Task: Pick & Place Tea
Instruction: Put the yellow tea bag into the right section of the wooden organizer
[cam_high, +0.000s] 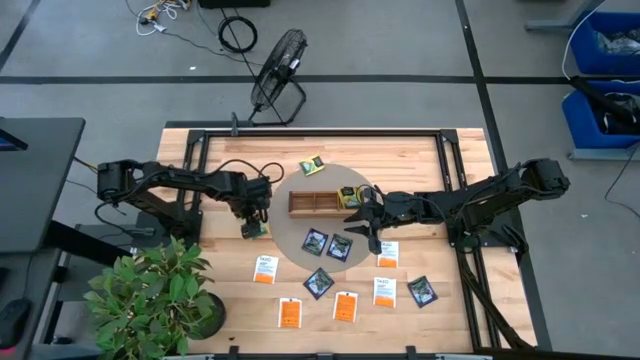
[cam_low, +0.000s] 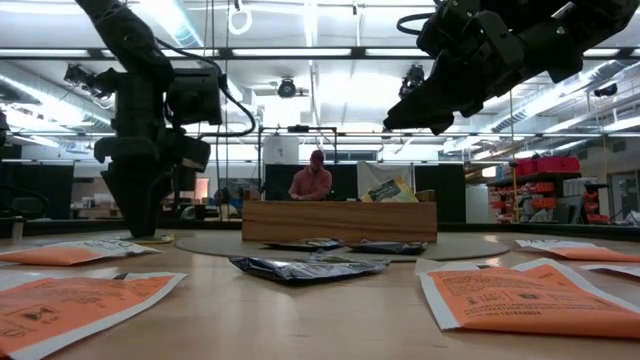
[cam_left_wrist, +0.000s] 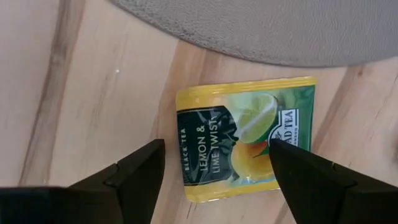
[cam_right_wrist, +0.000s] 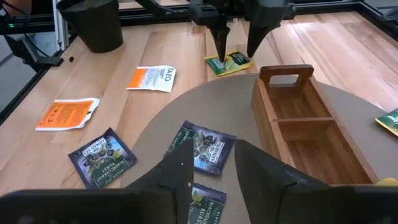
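Note:
A yellow-green tea packet (cam_left_wrist: 242, 137) lies flat on the wood just off the round grey mat (cam_high: 330, 228), left of the wooden tray (cam_high: 318, 203). My left gripper (cam_left_wrist: 216, 149) points down over it, open, one finger at each side of the packet (cam_right_wrist: 228, 62). My right gripper (cam_right_wrist: 213, 149) hangs open above the tray's right end (cam_high: 362, 213), with nothing between its fingers. Dark blue packets (cam_high: 315, 241) lie on the mat. White-and-orange (cam_high: 264, 268) and orange (cam_high: 290, 312) packets lie on the near wood. Another yellow-green packet (cam_high: 313, 166) lies beyond the tray. My left gripper comes at the yellow-green packet from above, fingers pointing down. One fingertip (cam_left_wrist: 277, 152) overlaps the packet's printed face near one edge. The other fingertip (cam_left_wrist: 155, 152) stands just off the opposite edge. I cannot tell whether either touches it. The packet lies flat on the table.
A potted plant (cam_high: 150, 295) crowds the near left corner. Black frame rails (cam_high: 320, 131) run along the table's far edge and sides. A fan (cam_high: 278, 72) stands on the floor beyond. A person (cam_low: 315, 180) sits in the room behind the tray.

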